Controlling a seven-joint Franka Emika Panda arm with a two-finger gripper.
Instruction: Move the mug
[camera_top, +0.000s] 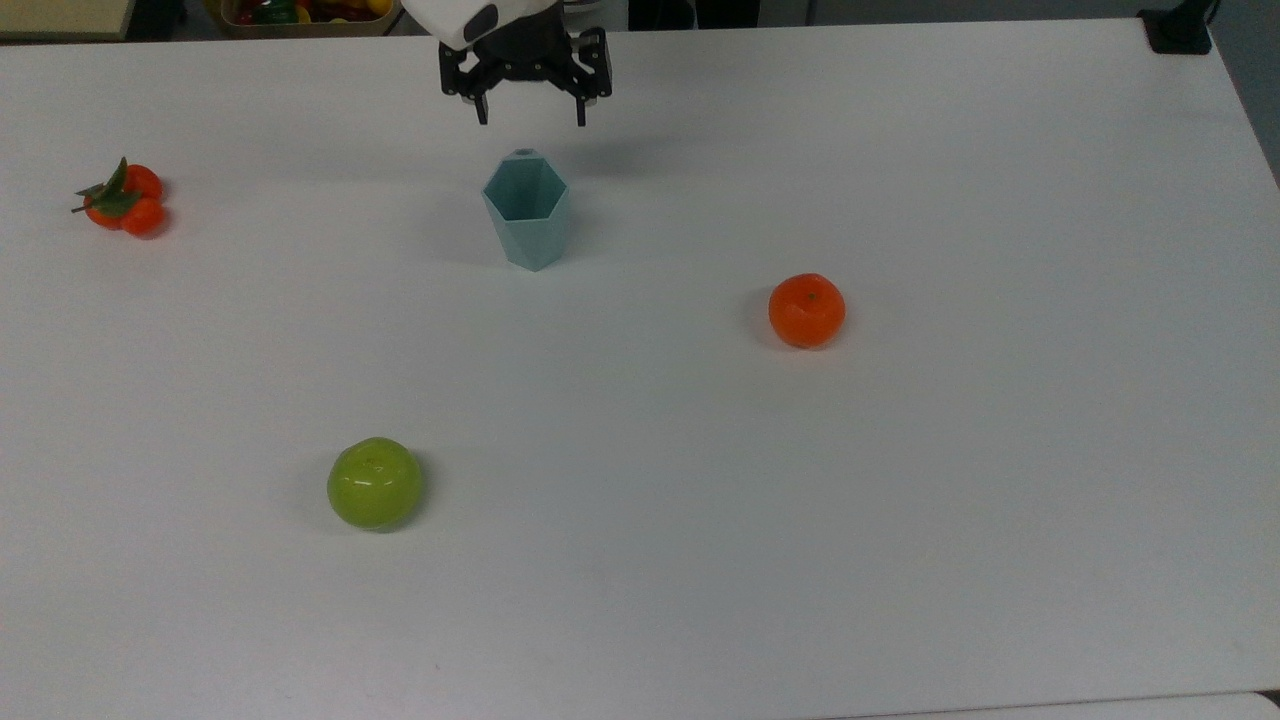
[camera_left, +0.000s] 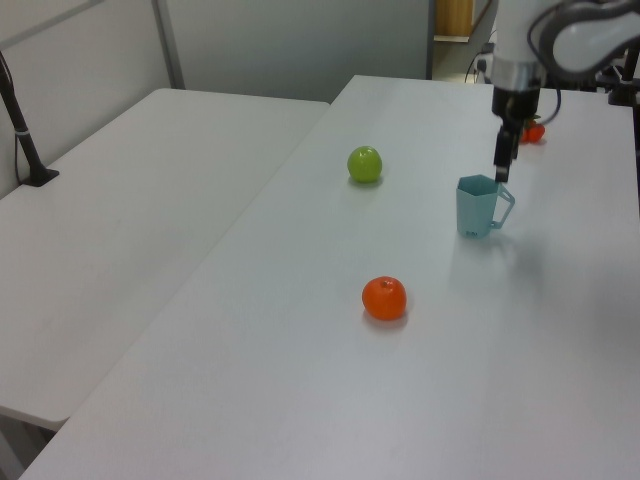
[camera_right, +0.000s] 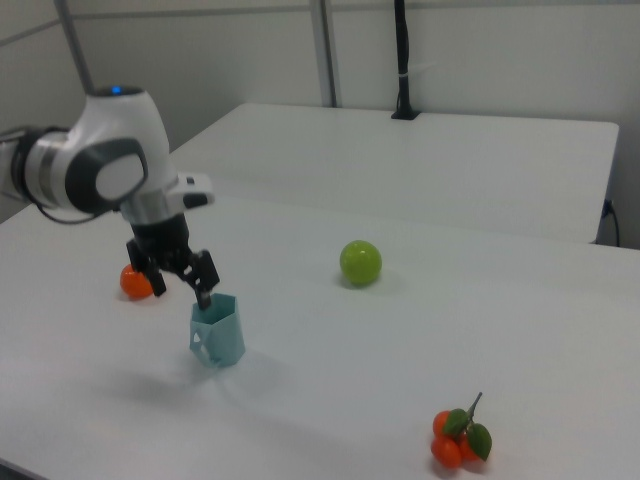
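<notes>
The pale teal faceted mug (camera_top: 527, 215) stands upright on the white table (camera_top: 900, 500), its handle turned toward the top view's upper edge. My gripper (camera_top: 531, 118) hangs open above and just behind the handle, touching nothing. In the left view the mug (camera_left: 480, 207) sits below the gripper (camera_left: 500, 170), with its handle on the left view's right. From the right view the gripper (camera_right: 182, 292) hovers just over the mug (camera_right: 218, 332), fingers spread.
An orange (camera_top: 806, 310) lies to the top view's right of the mug and a green apple (camera_top: 375, 483) nearer the front. A leafy cluster of small tangerines (camera_top: 122, 198) lies at the far left. A tray of fruit (camera_top: 300, 12) sits beyond the table.
</notes>
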